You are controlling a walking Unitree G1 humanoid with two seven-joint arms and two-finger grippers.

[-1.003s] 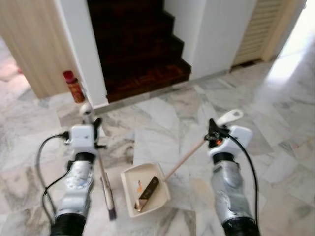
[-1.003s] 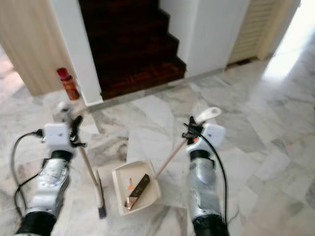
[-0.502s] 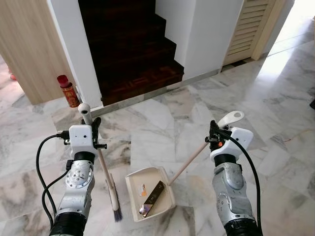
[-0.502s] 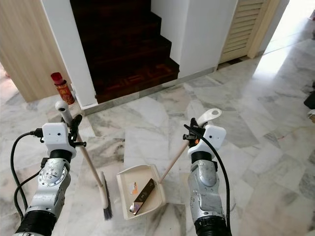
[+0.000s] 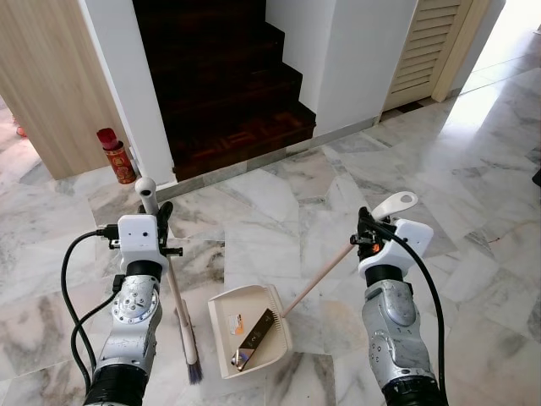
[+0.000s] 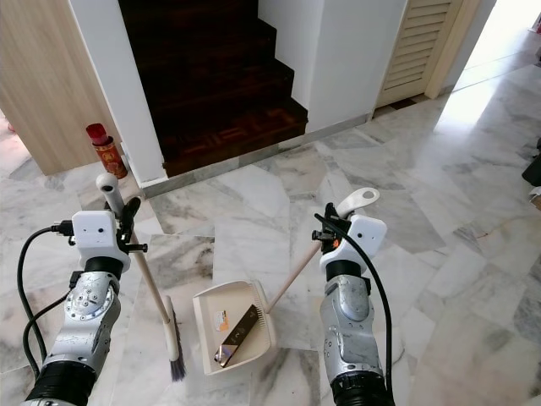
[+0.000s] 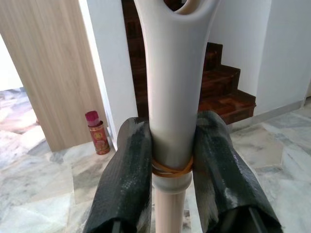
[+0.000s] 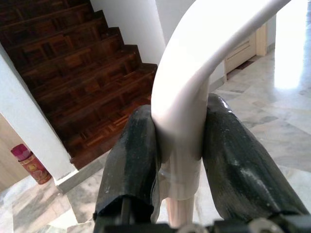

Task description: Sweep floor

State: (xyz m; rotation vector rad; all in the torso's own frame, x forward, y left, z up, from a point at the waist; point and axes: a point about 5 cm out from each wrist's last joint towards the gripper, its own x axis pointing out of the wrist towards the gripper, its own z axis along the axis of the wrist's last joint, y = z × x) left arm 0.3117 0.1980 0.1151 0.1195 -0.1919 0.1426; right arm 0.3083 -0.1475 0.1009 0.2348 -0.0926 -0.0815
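My left gripper [image 5: 161, 225] is shut on the grey top of a broom handle [image 7: 165, 97]. The broom [image 5: 179, 315] slants down to its dark bristles on the marble floor by my left arm. My right gripper [image 5: 364, 231] is shut on the white curved grip [image 8: 194, 73] of a dustpan's wooden pole [image 5: 321, 275]. The cream dustpan [image 5: 258, 300] rests on the floor between my arms, just right of the bristles. A brown strip [image 5: 254, 338] and a small orange scrap [image 5: 238, 322] lie inside it.
A dark wooden staircase [image 5: 237, 93] rises straight ahead between white walls [image 5: 127, 85]. A red canister [image 5: 112, 154] stands at the left wall's foot beside a wood panel [image 5: 51, 85]. A louvred door [image 5: 431, 42] is at the far right. Marble floor [image 5: 279, 194] spreads ahead.
The camera has lifted and steadied, so the whole view shifted. The dustpan and the broom's bristles sit slightly further left than half a second ago. Both grips are unchanged.
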